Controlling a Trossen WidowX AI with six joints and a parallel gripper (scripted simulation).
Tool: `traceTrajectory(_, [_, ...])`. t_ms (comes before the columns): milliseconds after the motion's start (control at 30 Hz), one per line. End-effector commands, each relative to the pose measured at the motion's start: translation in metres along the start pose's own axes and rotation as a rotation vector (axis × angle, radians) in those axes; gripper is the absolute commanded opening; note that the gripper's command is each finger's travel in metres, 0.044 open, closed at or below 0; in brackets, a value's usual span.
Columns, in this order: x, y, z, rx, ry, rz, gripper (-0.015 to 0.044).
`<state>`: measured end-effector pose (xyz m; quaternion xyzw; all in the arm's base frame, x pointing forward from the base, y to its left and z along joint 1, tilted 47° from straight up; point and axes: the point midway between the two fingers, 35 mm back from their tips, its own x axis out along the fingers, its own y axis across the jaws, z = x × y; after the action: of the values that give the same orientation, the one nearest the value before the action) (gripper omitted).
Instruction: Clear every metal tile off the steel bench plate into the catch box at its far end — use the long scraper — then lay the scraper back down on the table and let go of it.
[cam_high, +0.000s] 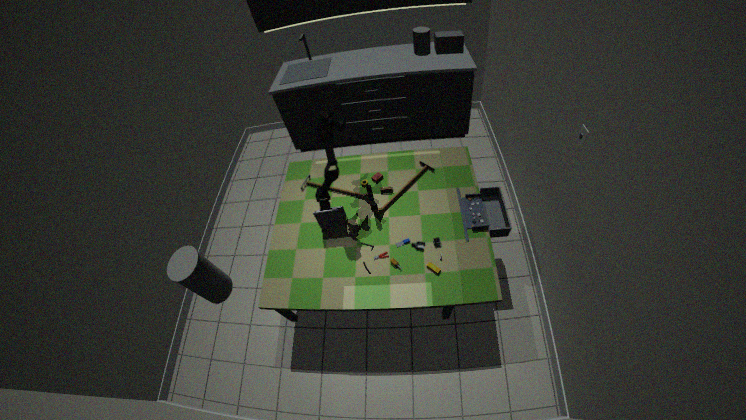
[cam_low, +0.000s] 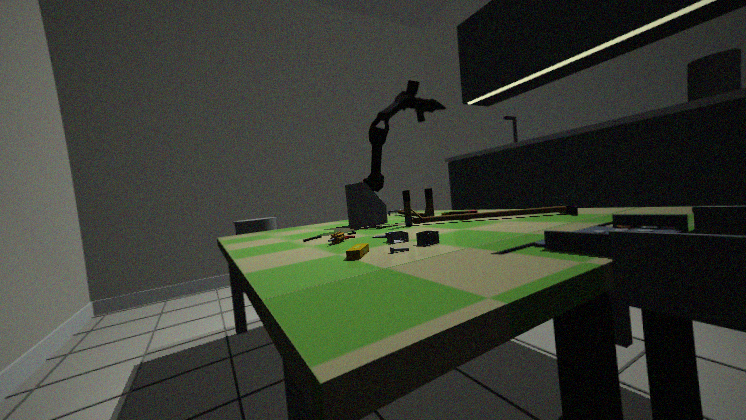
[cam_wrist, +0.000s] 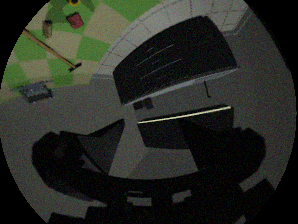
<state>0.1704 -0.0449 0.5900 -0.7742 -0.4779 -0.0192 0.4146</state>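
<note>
The steel bench plate (cam_high: 464, 208) (cam_low: 584, 229) lies at the table's right end with several small metal tiles (cam_high: 476, 214) on it. The dark catch box (cam_high: 499, 230) (cam_low: 678, 276) adjoins its outer side. A wooden-handled tool (cam_high: 404, 190) (cam_low: 490, 213) (cam_wrist: 50, 49) with a dark crosswise head lies diagonally, its near end at a dark upright rest. A second handled tool (cam_high: 339, 189) with a lighter head points left. I cannot tell for certain which is the long scraper. My gripper (cam_low: 442, 106) (cam_wrist: 152, 121) is open and empty, high above the table, away from both tools, facing the cabinets.
A red block (cam_high: 377, 177) (cam_wrist: 75, 20) and a brown block (cam_high: 386, 190) lie between the handles. A yellow block (cam_high: 433, 268) (cam_low: 357, 252), red pliers (cam_high: 379, 257), a blue item (cam_high: 403, 243) and other small tools lie nearer the front. Dark uprights (cam_low: 407, 208) stand mid-table.
</note>
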Motion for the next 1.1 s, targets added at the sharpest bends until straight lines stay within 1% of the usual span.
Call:
traceTrajectory(0, [0.001,-0.002,0.002,-0.001,-0.003,0.001,0.0440])
traceTrajectory(667, [0.001,-0.002,0.002,-0.001,-0.003,0.001,0.0440])
traceTrajectory(767, [0.001,-0.007,0.003,-0.043,-0.001,-0.002,0.0361])
traceTrajectory(1067, [0.005,-0.040,0.017,-0.292,0.002,-0.016,0.0125])
